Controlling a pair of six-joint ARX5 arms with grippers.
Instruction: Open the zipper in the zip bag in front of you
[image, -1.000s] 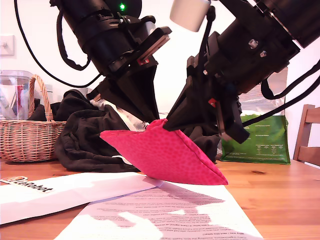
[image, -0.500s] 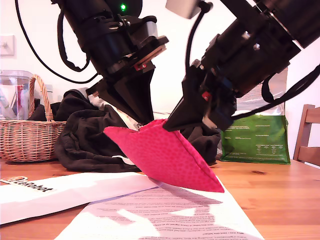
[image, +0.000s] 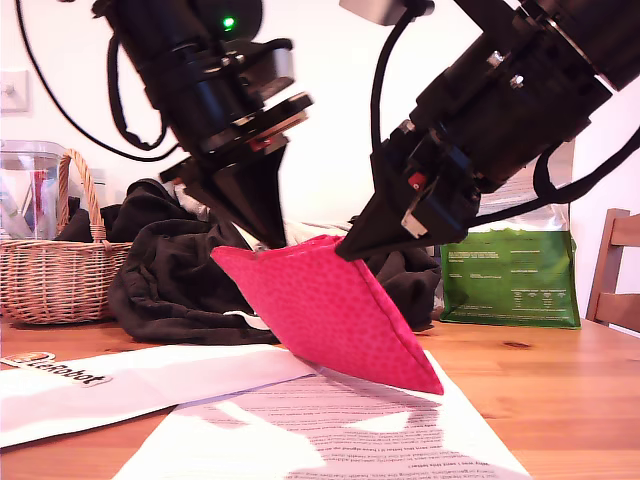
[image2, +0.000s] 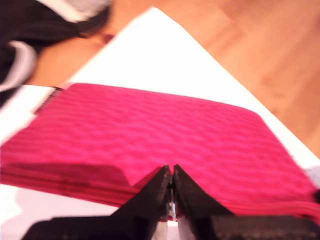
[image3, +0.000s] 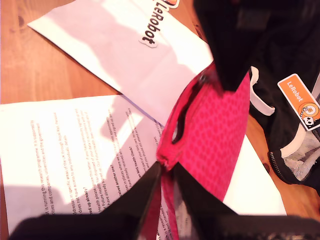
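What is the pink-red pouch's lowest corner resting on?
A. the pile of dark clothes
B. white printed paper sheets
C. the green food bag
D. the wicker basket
B: the tilted, dotted pink-red fabric pouch touches down with its lowest corner on the white printed paper sheets spread over the wooden table, while both end effectors hold its upper edge.

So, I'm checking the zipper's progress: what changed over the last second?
My first hand slid along the zip bag's top edge toward the exterior view's left, away from my second hand; the bag tilted steeper. Both stay clamped on it; its low corner stays on the paper.
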